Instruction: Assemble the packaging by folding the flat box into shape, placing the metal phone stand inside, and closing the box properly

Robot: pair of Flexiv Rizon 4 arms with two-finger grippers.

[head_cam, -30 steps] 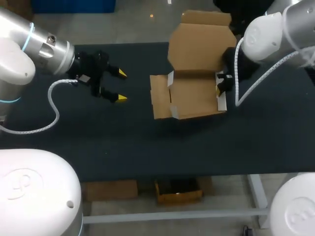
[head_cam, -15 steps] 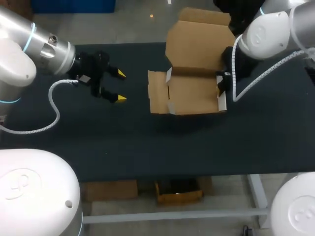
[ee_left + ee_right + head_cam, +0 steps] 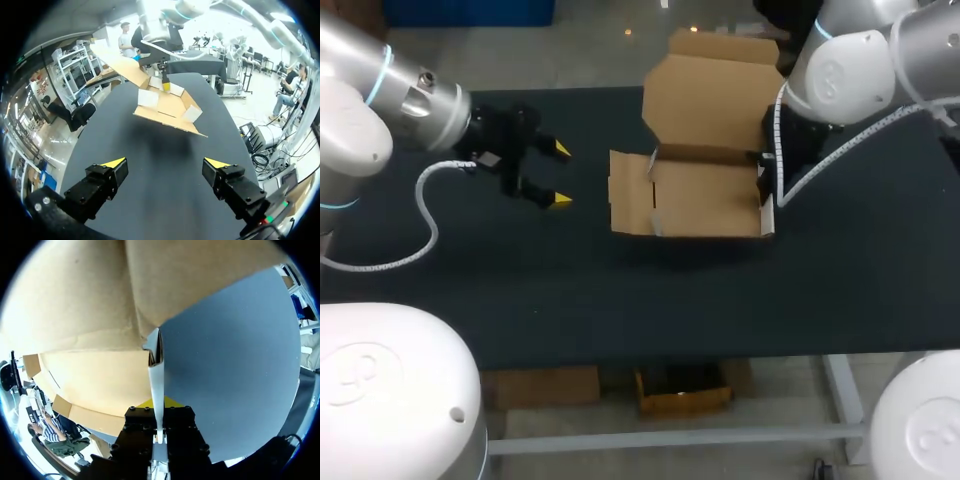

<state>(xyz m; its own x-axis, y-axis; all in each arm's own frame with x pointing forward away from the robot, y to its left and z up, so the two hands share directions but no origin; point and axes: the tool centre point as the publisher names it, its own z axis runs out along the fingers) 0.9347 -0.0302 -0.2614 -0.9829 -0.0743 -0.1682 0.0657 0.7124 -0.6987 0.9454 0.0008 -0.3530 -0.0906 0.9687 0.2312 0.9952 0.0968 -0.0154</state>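
Half-built packaging on the bench [image 3: 620,290]: a brown cardboard box [image 3: 705,195] sits near the middle of the dark surface, toward its far edge. Its lid [image 3: 715,100] stands up at the back, and one side flap [image 3: 628,190] is splayed out flat toward the left arm. The right fingers [image 3: 174,403] are pressed together on a thin white-faced wall at the box's right side, pinching it from both sides. From above, the right arm [image 3: 840,75] leans over that corner and hides the grip, and its white cable [image 3: 820,170] loops down just beside the box. From the right wrist, cardboard blocks most of what lies ahead. From the left wrist, the box looks tipped, its near edge off the surface with a shadow beneath, and small white tabs stand at its inner corners. The left fingers [image 3: 555,198] are spread wide with nothing between them. They hover well apart from the box on its flap side and point toward it. The left arm's own cable [image 3: 425,215] droops over the bench behind them.
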